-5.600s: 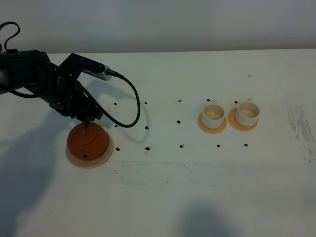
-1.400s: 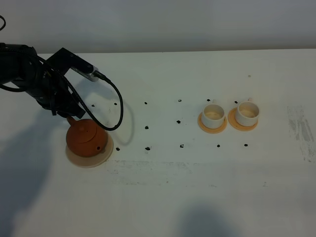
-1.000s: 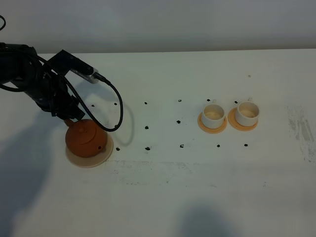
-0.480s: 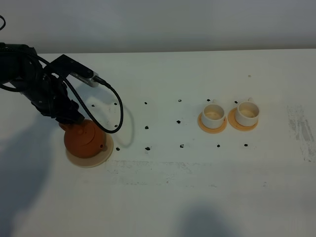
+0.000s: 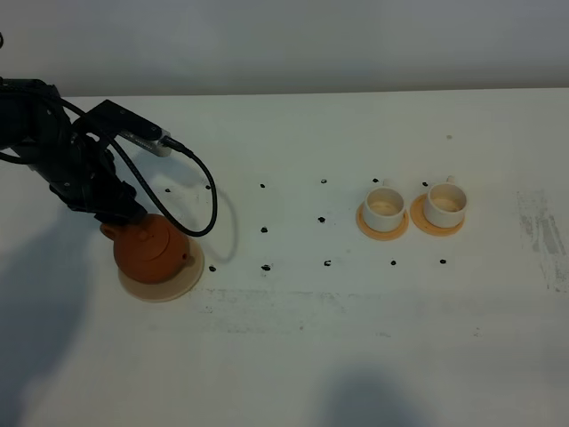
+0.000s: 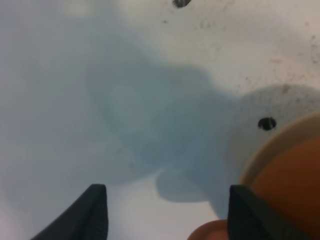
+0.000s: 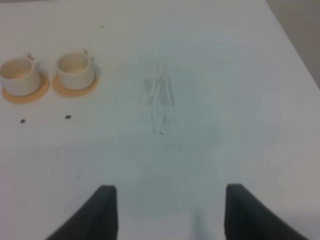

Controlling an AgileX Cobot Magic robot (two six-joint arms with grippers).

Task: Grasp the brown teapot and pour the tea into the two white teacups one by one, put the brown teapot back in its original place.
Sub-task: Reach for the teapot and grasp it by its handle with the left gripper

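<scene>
While the left gripper (image 6: 166,195) hangs right against it, we see the teapot (image 5: 149,252) unclamped. The fingers (image 6: 95,212) stand wide apart. A rounded orange-brown bit, which we take for the handle (image 6: 209,233), shows between them close to one finger, with nothing pinching it. The teapot is squat, round and reddish-brown, with its lid on, and far bigger than the cups (image 5: 384,205). It sits at the left of the table (image 5: 293,356) on the pale beige coaster (image 5: 169,286). It is off-centre toward the far left rim, so a crescent of the disc shows on the near right side.

We find the table white and matte. Small black dots (image 5: 264,229) are scattered between teapot and cups, and faint grey scuffs (image 5: 542,231) mark its right end. Soft arm shadows fall across the left and the front edge. A black cable (image 5: 206,206) loops from the left arm over the table just beside the teapot. A plain grey wall (image 5: 284,40) runs behind.

Right of the middle, well apart from the teapot, the two white cups stand side by side, each on an orange-tan saucer (image 5: 383,229). The saucers almost touch. The insides of the cups look pale cream, and we cannot tell whether any tea is in them. The right gripper (image 7: 170,190) hangs over bare table near the scuffs, with its fingers spread and nothing between them.
</scene>
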